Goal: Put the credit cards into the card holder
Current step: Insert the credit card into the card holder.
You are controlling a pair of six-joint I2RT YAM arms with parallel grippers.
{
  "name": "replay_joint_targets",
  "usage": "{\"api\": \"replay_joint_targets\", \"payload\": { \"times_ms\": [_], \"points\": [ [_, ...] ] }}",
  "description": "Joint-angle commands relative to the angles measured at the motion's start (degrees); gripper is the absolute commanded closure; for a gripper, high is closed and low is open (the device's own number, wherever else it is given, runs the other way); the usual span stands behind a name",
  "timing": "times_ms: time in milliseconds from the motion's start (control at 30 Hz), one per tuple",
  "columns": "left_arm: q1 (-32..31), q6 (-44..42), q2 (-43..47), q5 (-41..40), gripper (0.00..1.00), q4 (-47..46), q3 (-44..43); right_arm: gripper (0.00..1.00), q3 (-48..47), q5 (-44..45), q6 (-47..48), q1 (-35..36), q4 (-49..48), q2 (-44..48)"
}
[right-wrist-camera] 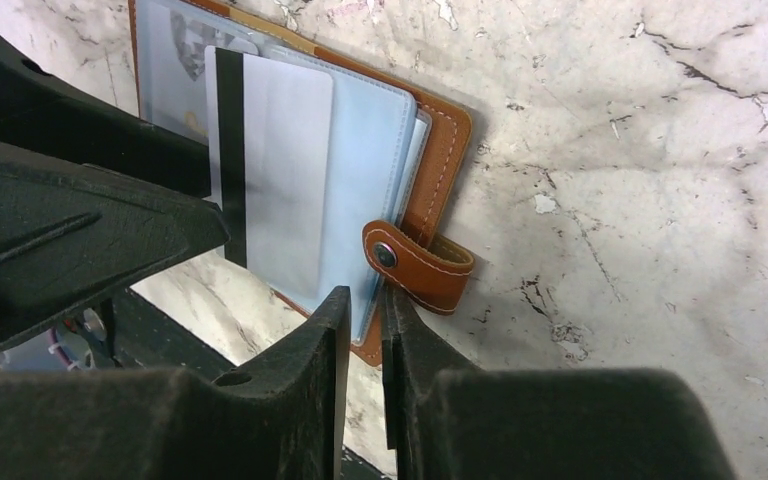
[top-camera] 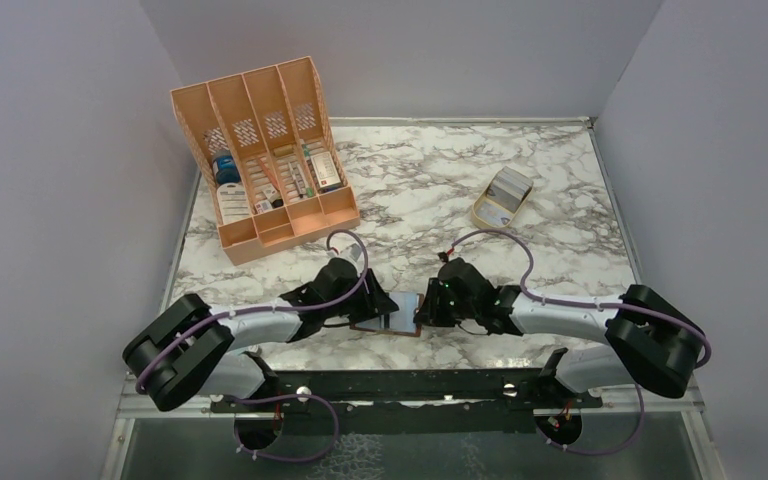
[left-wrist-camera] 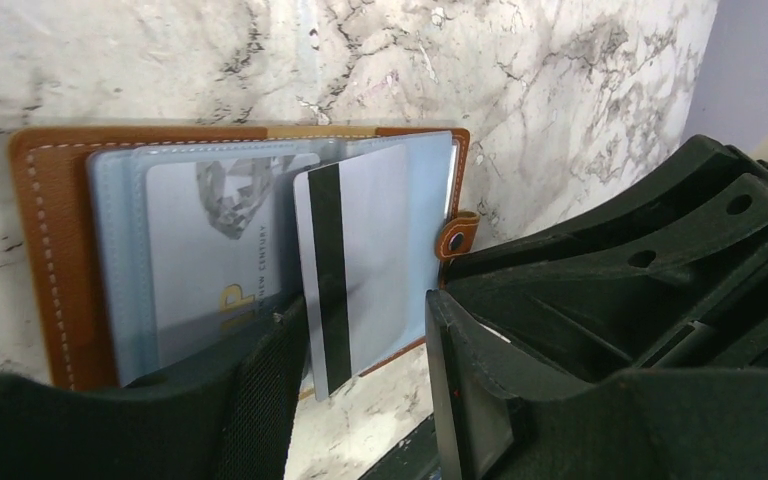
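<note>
Mid-insertion: the striped credit card [left-wrist-camera: 370, 260] sits partway in the card holder [left-wrist-camera: 45, 250] at the table [right-wrist-camera: 660, 200] edge. Left tool [left-wrist-camera: 365, 340] is released astride it, right tool [right-wrist-camera: 365, 310] nips the sleeve edge. Next, a straight push home.

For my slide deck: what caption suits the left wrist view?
Striped credit card overhangs the edge of the open card holder, left gripper open around it.
</note>
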State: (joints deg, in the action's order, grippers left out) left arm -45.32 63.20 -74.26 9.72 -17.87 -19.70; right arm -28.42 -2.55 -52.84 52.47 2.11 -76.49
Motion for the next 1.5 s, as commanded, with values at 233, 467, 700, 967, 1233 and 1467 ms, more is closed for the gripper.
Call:
{"api": "replay_joint_targets", "payload": {
  "times_ms": [233,467,700,967,1233,1467],
  "points": [
    [-3.05,-3.73,-4.83,0.2,0.53,0.69,-3.93,0.84,0.96,3.06,1.17,0.31,-1.92,-0.57],
    [-3.1,-2.32,-1.69,-2.95,0.5,2.47,-2.56,0.84,0.73,7.28,2.39,0.35,2.16,3.37],
    [-3.11,-1.47,-0.42,-4.14,0.46,4.54,-3.64,0.85,1.66,7.01,2.56,0.34,0.87,3.19],
    [-3.11,-1.28,0.11,-6.68,0.36,6.79,-4.0,0.85,0.68,7.1,3.08,0.35,1.23,3.63],
    [-3.11,-1.08,2.73,-8.26,0.33,6.56,-3.85,0.85,-1.18,7.65,3.58,0.31,2.79,4.65],
    [-3.08,-0.87,5.84,-9.73,0.31,8.87,-3.89,0.77,-3.69,7.32,3.74,0.35,3.27,5.05]
  ]
}}
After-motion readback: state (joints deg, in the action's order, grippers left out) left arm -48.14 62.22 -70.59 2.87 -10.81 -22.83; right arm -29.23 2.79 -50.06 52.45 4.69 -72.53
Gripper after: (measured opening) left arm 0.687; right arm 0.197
